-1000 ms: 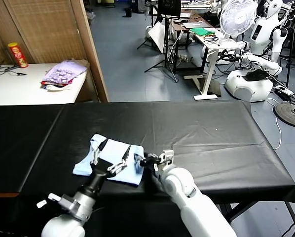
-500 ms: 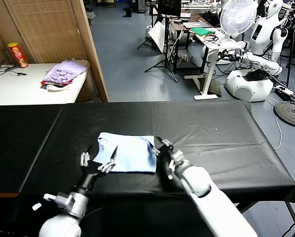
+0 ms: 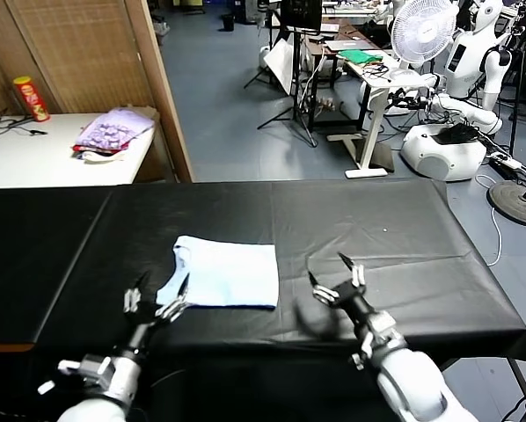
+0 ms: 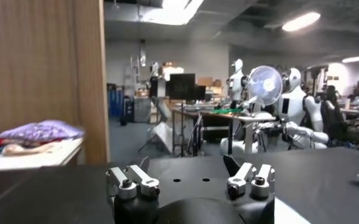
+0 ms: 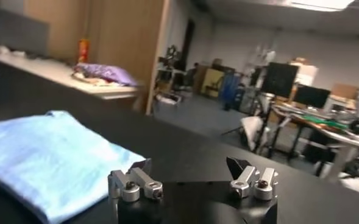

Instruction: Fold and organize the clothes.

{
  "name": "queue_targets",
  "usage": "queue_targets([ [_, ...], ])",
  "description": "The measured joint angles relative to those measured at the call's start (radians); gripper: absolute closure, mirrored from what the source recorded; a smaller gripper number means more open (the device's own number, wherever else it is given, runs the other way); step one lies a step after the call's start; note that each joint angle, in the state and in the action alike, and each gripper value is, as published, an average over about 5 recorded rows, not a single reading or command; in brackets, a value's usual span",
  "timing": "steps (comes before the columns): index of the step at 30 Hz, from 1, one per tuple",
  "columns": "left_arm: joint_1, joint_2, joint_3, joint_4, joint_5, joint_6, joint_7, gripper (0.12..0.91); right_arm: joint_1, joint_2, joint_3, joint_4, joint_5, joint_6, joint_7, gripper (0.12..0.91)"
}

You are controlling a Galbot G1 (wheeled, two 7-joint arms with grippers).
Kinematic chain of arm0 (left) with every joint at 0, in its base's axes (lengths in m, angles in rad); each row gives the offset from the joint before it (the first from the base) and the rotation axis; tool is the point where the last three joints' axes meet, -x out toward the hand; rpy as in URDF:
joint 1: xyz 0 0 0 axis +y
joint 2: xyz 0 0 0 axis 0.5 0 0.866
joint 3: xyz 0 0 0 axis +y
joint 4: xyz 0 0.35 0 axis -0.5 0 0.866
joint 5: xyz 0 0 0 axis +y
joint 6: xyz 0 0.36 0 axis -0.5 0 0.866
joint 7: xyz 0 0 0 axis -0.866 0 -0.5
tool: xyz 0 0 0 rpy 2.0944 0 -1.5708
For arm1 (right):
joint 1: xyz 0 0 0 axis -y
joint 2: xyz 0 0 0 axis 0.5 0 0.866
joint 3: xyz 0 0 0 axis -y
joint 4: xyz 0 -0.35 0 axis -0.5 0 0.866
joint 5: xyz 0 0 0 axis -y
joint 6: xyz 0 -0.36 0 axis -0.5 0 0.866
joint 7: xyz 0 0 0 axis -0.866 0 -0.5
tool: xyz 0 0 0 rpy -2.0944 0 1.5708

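A long table (image 3: 395, 229) with a black cover stands in a busy workshop, and one pale blue T-shirt (image 3: 221, 272) lies folded flat on it, near the front edge and a bit left of the middle. Two grippers hang over that front edge, both with fingers spread wide and holding nothing: the left gripper (image 3: 155, 297) just beside the shirt's front left corner, the right gripper (image 3: 336, 275) near its right side, not touching it. One purple-and-red heap of cloth (image 3: 113, 130) and one red can (image 3: 32, 98) sit on a white side table (image 3: 43, 158) far back on the left.
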State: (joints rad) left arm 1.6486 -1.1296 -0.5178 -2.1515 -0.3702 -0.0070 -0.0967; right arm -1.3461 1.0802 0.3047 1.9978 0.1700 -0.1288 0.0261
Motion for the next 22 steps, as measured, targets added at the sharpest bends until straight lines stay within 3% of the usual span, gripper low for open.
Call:
queue_targets([
  [5, 0.093, 0.001, -0.043, -0.029, -0.083, 0.089, -0.062, 0.232, -0.171, 0.025, 0.062, 0.102, 0.041, -0.031, 0.096, 0.227],
  [10, 0.181, 0.012, -0.096, -0.079, -0.135, 0.142, -0.070, 0.232, -0.310, 0.049, 0.086, 0.196, 0.055, -0.076, 0.173, 0.227],
  [16, 0.220, 0.011, -0.132, -0.108, -0.145, 0.183, -0.073, 0.232, -0.378, 0.056, 0.096, 0.245, 0.055, -0.083, 0.185, 0.227],
  [22, 0.225, 0.008, -0.142, -0.110, -0.146, 0.190, -0.070, 0.232, -0.398, 0.057, 0.099, 0.258, 0.055, -0.083, 0.187, 0.227],
])
